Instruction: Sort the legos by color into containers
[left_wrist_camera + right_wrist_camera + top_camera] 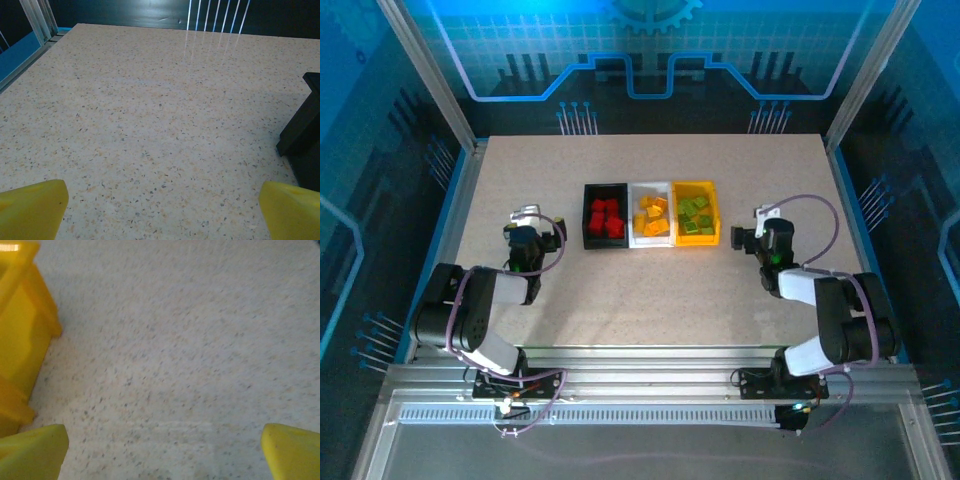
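Three bins stand side by side mid-table. The black bin (590, 215) holds several red legos (606, 217). The white bin (651, 187) holds several yellow-orange legos (652, 215). The yellow bin (714, 215) holds several lime green legos (696, 215). My left gripper (525, 214) rests left of the black bin, open, with bare table between its yellow fingertips (32, 205); the black bin's corner (305, 120) shows at the right of the left wrist view. My right gripper (762, 215) sits right of the yellow bin, open and empty; the yellow bin's wall (20, 335) is at its left.
The speckled table (650, 290) runs to metal frame rails (450, 200) on both sides and a rail along the near edge. Both arms reach out over the table. Cables loop over each wrist.
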Controlling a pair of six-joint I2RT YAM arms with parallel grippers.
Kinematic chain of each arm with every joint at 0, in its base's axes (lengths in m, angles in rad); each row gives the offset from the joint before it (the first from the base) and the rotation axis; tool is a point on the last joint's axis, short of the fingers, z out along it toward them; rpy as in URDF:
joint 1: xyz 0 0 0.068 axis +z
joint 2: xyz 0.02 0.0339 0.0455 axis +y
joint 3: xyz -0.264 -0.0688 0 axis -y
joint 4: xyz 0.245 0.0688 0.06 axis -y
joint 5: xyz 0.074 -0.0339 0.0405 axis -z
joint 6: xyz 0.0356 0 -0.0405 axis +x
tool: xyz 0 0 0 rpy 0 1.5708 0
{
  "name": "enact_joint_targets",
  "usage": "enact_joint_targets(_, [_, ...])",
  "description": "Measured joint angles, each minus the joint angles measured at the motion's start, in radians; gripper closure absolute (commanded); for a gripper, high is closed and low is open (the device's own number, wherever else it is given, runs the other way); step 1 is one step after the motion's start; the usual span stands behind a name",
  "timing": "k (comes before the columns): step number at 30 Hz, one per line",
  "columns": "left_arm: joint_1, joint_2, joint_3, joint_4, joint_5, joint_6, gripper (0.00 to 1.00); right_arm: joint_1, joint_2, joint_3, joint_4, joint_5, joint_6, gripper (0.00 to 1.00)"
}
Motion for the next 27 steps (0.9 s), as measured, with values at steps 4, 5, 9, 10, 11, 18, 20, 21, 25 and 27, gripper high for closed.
enact_joint_targets(4, [0.000,0.000,0.000,0.000,0.000,0.000,0.01,0.000,0.018,-0.025,0.072,-0.016,-0.015,0.00])
enact_joint_targets(5, [0.000,0.000,0.000,0.000,0.000,0.000,0.01,0.000,0.018,-0.025,0.082,-0.017,-0.016,0.00])
enact_joint_targets(9, [0.000,0.000,0.000,0.000,0.000,0.000,0.01,0.000,0.018,-0.025,0.119,-0.019,-0.019,0.00])
enact_joint_targets(10, [0.000,0.000,0.000,0.000,0.000,0.000,0.01,0.000,0.018,-0.025,0.124,-0.019,-0.019,0.00])
enact_joint_targets(11, [0.000,0.000,0.000,0.000,0.000,0.000,0.01,0.000,0.018,-0.025,0.126,-0.020,-0.019,0.00])
enact_joint_targets(18, [0.000,0.000,0.000,0.000,0.000,0.000,0.01,0.000,0.018,-0.025,0.127,-0.019,-0.019,0.00])
enact_joint_targets(20, [0.000,0.000,0.000,0.000,0.000,0.000,0.01,0.000,0.018,-0.025,0.127,-0.019,-0.020,0.00])
enact_joint_targets(21, [0.000,0.000,0.000,0.000,0.000,0.000,0.01,0.000,0.018,-0.025,0.127,-0.019,-0.019,0.00])
enact_joint_targets(25, [0.000,0.000,0.000,0.000,0.001,0.000,0.01,0.000,0.018,-0.025,0.127,-0.020,-0.019,0.00])
enact_joint_targets(27, [0.000,0.000,0.000,0.000,0.003,0.000,0.01,0.000,0.018,-0.025,0.127,-0.020,-0.019,0.00])
